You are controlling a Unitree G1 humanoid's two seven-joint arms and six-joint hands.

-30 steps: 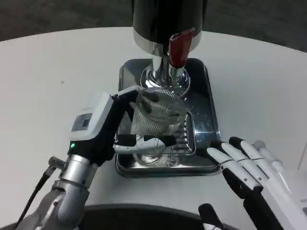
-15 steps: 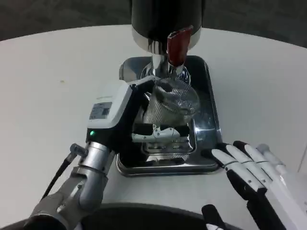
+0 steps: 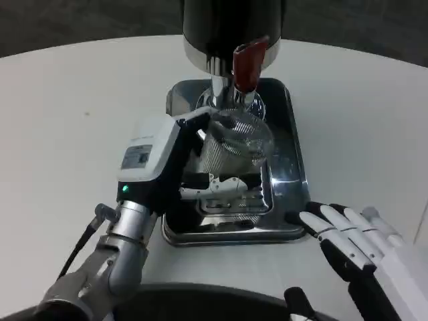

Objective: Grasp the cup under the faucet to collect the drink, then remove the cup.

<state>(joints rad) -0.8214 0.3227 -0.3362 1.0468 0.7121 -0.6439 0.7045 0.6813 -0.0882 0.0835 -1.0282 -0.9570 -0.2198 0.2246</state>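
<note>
A clear ribbed cup point(image 3: 235, 144) stands tilted over the metal drip tray point(image 3: 294, 167), right below the red faucet lever point(image 3: 245, 65) of the black and chrome dispenser point(image 3: 231, 33). My left hand point(image 3: 180, 167) grips the cup from its left side, fingers wrapped around its lower part. My right hand point(image 3: 358, 247) hovers above the table at the tray's front right corner, fingers spread and holding nothing.
The dispenser's chrome column rises from the back of the tray. White table surface stretches to the left and to the right of the tray. The table's dark front edge point(image 3: 200, 301) runs along the bottom.
Since a second ago my left hand has moved the cup slightly back toward the faucet. The right hand has drifted a little down and right.
</note>
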